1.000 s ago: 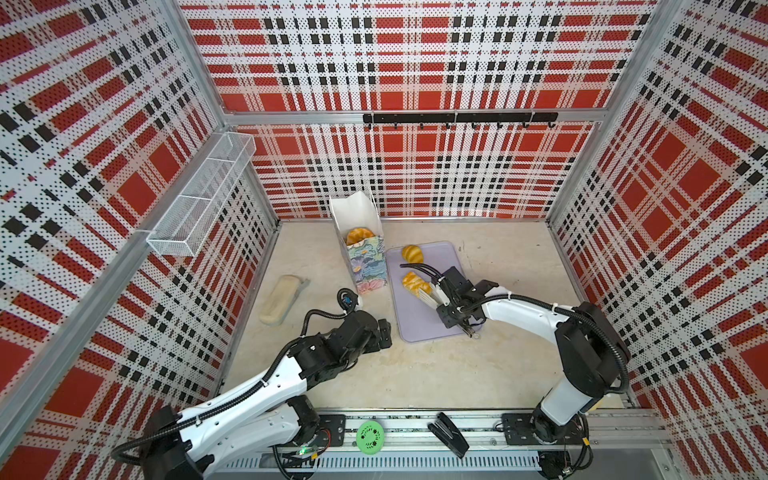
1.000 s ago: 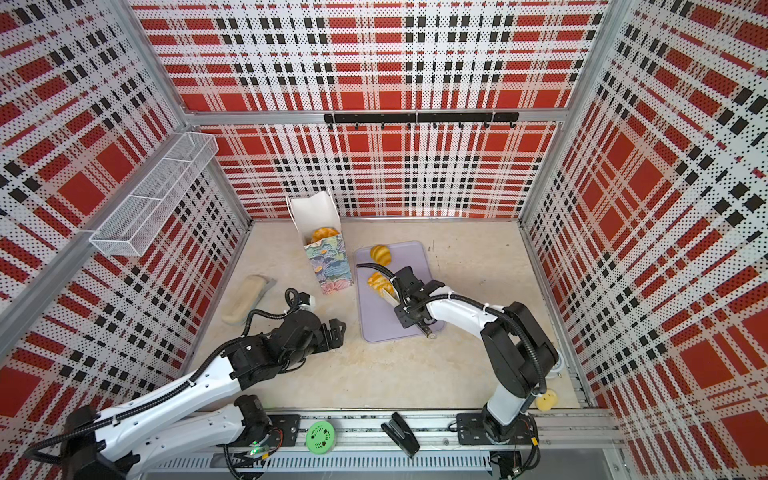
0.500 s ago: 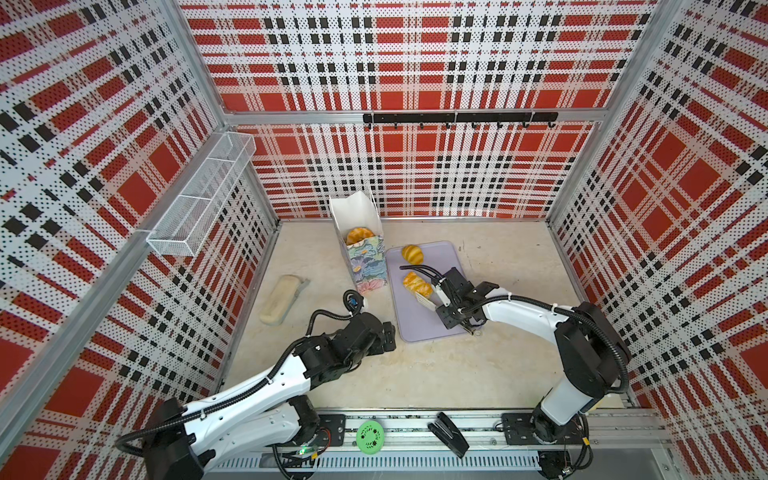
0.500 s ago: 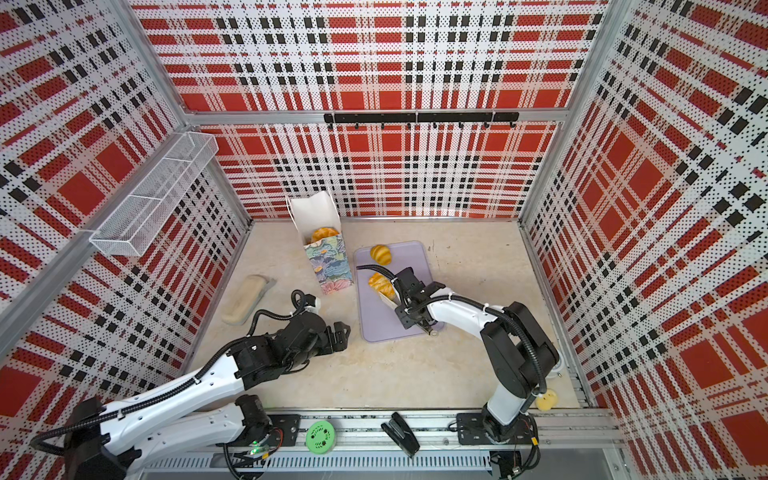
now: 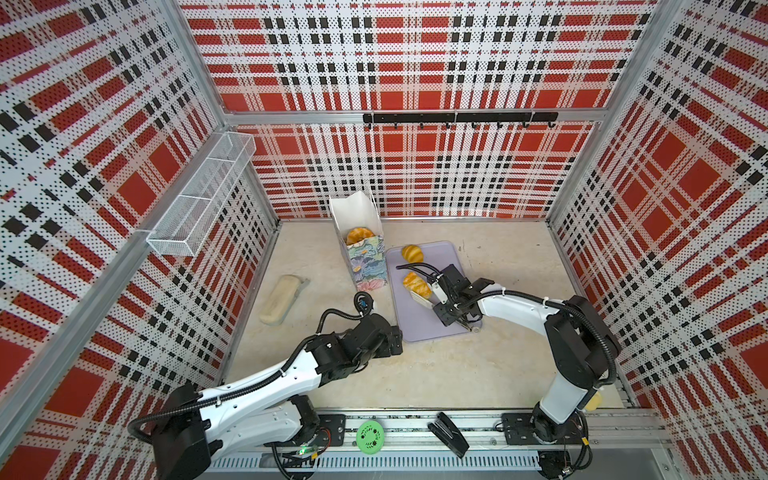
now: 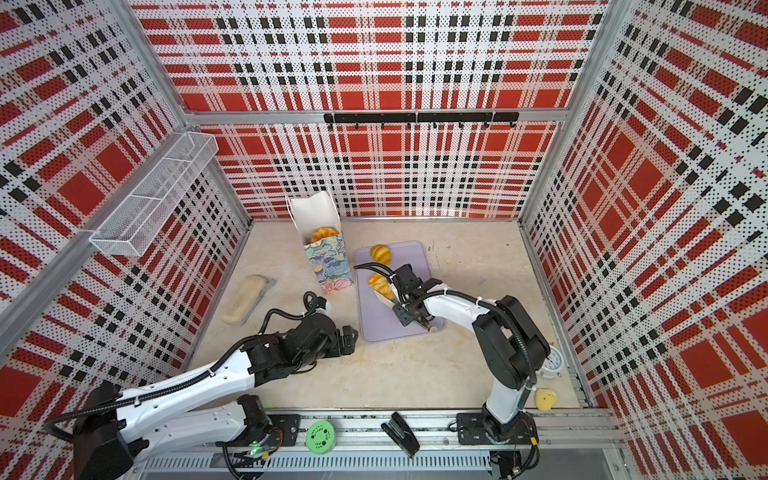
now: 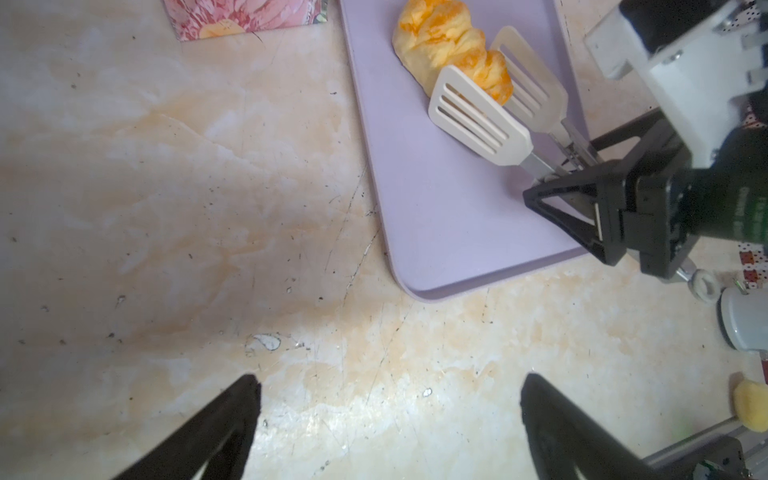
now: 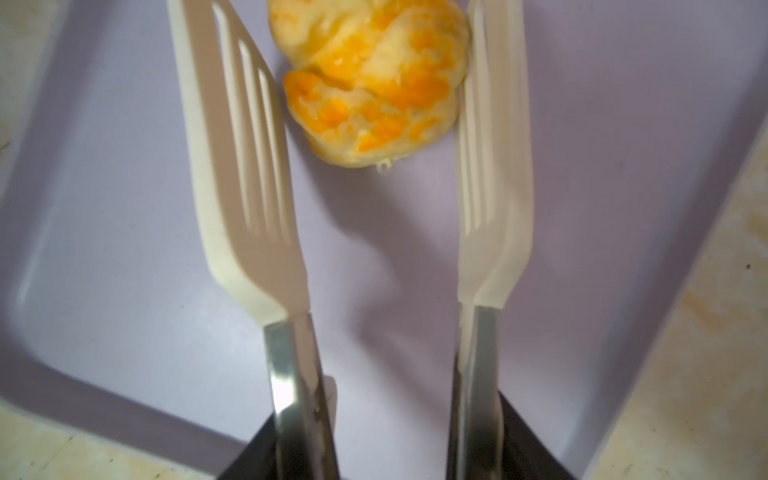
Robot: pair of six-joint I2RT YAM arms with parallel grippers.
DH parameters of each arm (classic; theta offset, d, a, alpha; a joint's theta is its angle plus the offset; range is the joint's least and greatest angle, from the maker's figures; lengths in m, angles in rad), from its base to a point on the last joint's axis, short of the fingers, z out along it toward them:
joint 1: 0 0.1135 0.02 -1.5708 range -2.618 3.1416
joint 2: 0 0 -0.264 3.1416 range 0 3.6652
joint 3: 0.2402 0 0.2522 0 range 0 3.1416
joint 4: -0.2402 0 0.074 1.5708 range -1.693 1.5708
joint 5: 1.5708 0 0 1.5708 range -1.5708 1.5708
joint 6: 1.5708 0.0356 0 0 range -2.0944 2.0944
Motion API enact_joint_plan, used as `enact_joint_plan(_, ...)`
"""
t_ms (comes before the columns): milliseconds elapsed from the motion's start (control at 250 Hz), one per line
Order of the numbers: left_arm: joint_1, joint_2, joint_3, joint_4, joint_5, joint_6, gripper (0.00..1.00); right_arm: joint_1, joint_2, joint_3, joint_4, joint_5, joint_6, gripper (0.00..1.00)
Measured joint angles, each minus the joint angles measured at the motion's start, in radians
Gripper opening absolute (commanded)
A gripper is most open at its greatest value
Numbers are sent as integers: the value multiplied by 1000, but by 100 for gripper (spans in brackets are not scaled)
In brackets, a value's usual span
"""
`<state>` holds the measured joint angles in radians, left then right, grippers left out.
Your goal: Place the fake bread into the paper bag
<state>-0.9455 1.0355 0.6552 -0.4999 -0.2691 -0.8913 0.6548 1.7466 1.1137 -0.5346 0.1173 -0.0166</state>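
Three pieces of fake bread show. Far on the left, a white wire basket [image 5: 203, 195] hangs on the wall. Below it a pale long block [image 5: 279, 300] lies on the table [image 5: 457, 374], well apart from the other things.

Next comes the left gripper [image 7: 388, 382]. Its two black fingers [image 7: 224, 419] are spread wide and hold nothing. It hangs over bare table, near the front left corner of the purple tray [image 5: 419, 328].

Behind it the paper bag [image 5: 365, 259] stands upright and open, just beside the tray's left edge. One golden bread [image 5: 359, 235] sits inside the bag, high enough to peek over the flowery front wall.

Two more breads lie on the tray. A small golden bread [image 5: 412, 252] lies alone at the back. A long twisted roll [image 5: 417, 283] lies in the middle, closer to the bag side.

The right gripper [image 5: 445, 296] squeezes the metal handles of the tongs [image 7: 482, 124]. The tongs have two flat white ends with slots. The ends stand apart, one on each side of the tip of the twisted roll. In the right wrist view one end is right up against the roll, and the other end has a small gap. The roll lies flat on the tray.

Far on the right, a small yellow lump [image 6: 546, 398] sits by the foot of the right arm.
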Motion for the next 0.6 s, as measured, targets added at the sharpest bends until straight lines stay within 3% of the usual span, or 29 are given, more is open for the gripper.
enact_joint_plan(600, -1, 13, 2, 16, 2, 2, 100, -5, 24, 23, -29, -39, -25, 44)
